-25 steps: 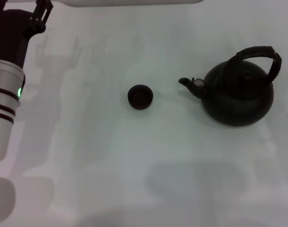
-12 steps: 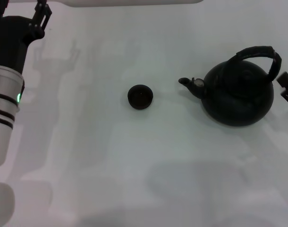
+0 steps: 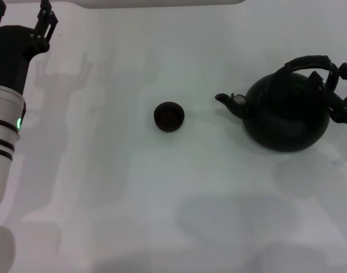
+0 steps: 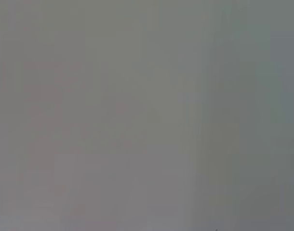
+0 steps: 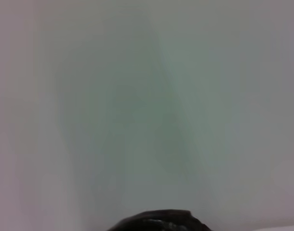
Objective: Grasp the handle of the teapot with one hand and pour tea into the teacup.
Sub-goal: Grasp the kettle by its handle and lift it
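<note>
Black teapot (image 3: 286, 116) sits on the white desk (image 3: 162, 199) at the robot's right, spout (image 3: 223, 99) pointing left toward the teacup (image 3: 169, 116) — so the pot's long axis runs left-right, in line with the cup. Handle (image 3: 311, 63) arches over the top, its right end just beside the right end effector (image 3: 339, 91), which enters at the frame's right edge. Fingers appear spread around the handle's right leg, not clamped; contact cannot be told. Right arm is clearly the nearer one. Left end effector (image 3: 20, 20) sits at the far left corner, fingers apart, well away from both things. Cup stands well apart from the spout with bare desk between — open room for carrying the pot leftward. Pot is near the right edge of view, so little margin there. Right wrist view shows only a dark rounded sliver, probably the pot.
</note>
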Controlling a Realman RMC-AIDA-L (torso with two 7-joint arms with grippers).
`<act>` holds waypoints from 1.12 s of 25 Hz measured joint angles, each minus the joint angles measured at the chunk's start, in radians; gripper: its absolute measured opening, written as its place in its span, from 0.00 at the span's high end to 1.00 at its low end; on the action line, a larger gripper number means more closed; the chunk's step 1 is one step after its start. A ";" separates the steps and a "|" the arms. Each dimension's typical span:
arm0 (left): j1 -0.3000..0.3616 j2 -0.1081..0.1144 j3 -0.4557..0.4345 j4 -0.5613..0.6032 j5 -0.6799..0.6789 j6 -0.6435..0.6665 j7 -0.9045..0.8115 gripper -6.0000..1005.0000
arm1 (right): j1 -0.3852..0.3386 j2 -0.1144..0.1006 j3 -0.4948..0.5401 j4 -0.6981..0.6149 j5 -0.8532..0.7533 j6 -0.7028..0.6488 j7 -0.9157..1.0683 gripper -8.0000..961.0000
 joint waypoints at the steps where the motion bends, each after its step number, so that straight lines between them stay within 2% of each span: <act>1: 0.001 0.000 0.000 0.000 0.000 0.000 0.000 0.14 | 0.001 0.000 0.003 0.000 0.003 0.006 0.000 0.20; 12: 0.002 0.000 0.000 0.001 0.000 0.002 0.000 0.14 | 0.000 0.000 0.006 -0.001 -0.002 0.030 0.001 0.21; 18: 0.002 0.000 0.000 0.002 0.000 0.003 0.000 0.14 | 0.001 0.000 0.005 -0.008 -0.003 0.029 0.000 0.46; 21: 0.002 0.000 0.000 0.001 0.000 0.004 0.000 0.14 | 0.004 0.000 0.006 -0.013 -0.004 0.028 0.000 0.68; 26: 0.003 0.000 0.001 0.000 0.000 0.004 0.000 0.14 | 0.008 -0.001 0.004 -0.014 -0.004 0.006 0.000 0.78; 28: 0.004 0.000 0.006 0.001 0.000 0.003 0.000 0.14 | 0.008 -0.001 0.004 -0.014 -0.004 -0.005 0.000 0.78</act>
